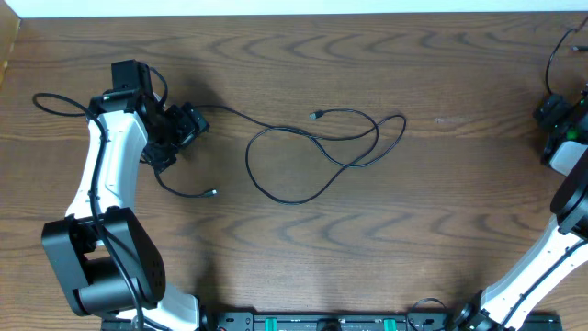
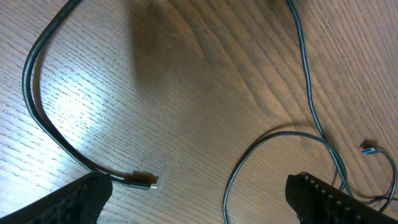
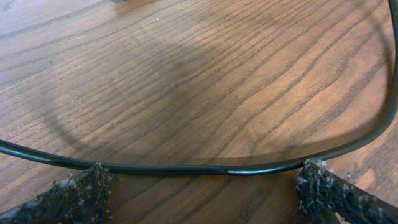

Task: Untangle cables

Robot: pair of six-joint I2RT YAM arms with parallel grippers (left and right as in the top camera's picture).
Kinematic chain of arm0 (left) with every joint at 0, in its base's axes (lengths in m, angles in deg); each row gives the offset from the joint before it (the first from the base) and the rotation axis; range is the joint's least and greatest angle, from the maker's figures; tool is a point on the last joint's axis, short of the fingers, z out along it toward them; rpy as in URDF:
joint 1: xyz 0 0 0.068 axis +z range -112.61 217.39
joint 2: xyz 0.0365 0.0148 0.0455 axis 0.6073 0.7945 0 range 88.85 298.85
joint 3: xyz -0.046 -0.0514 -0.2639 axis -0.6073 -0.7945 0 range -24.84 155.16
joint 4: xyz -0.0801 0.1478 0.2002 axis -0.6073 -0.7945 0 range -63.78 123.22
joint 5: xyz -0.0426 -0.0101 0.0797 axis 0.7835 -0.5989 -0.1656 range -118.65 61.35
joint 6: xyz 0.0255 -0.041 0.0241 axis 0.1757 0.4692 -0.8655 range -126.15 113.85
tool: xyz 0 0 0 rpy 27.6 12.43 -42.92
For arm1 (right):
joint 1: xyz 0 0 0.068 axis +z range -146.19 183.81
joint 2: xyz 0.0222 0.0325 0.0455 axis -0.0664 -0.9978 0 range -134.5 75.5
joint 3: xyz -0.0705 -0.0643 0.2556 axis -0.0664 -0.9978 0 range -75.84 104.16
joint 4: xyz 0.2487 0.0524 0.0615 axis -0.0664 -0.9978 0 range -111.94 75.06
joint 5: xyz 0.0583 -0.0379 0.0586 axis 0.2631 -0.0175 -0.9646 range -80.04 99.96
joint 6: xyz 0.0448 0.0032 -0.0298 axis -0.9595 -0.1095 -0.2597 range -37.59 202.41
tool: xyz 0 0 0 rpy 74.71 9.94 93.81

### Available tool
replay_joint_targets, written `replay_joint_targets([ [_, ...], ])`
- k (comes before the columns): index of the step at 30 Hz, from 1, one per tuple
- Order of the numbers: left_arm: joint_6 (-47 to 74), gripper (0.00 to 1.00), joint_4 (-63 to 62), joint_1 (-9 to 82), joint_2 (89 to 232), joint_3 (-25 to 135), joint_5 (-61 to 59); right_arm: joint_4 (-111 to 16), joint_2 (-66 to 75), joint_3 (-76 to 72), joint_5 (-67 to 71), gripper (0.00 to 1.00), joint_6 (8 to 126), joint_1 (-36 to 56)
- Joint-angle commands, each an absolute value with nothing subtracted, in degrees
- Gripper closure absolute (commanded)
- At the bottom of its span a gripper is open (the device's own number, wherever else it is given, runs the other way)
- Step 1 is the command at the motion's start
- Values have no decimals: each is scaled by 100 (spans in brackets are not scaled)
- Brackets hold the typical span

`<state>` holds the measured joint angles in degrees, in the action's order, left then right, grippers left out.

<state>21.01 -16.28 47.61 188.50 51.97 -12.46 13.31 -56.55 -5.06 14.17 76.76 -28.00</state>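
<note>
Brown wooden table (image 1: 441, 230) — a thin black cable (image 1: 248, 161) lies looped on it.

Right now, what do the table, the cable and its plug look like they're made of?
Table: wood or wood-look laminate, brown with clear grain, semi-gloss by the glare. Cable: black plastic or rubber jacket, smooth, lying in soft loops. Plug: dark moulded body with a pale, probably metal tip; too small to be sure.
</note>
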Motion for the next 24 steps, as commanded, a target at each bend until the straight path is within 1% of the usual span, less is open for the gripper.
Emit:
replay_joint_targets([
  [1, 2110, 6, -1645, 4755, 18879, 5186, -1286, 793, -6435, -913, 700, 2, 7322, -2663],
  [9, 2110, 6, -1645, 4755, 18879, 5186, -1286, 841, -6435, -849, 702, 1, 7326, -2665],
  [14, 2110, 6, -1645, 4755, 18879, 5186, -1286, 1230, -6435, -823, 700, 1, 7346, -2693],
  [24, 2110, 6, -1645, 4755, 18879, 5186, -1286, 1493, -6527, -823, 702, 1, 7802, -2696],
])
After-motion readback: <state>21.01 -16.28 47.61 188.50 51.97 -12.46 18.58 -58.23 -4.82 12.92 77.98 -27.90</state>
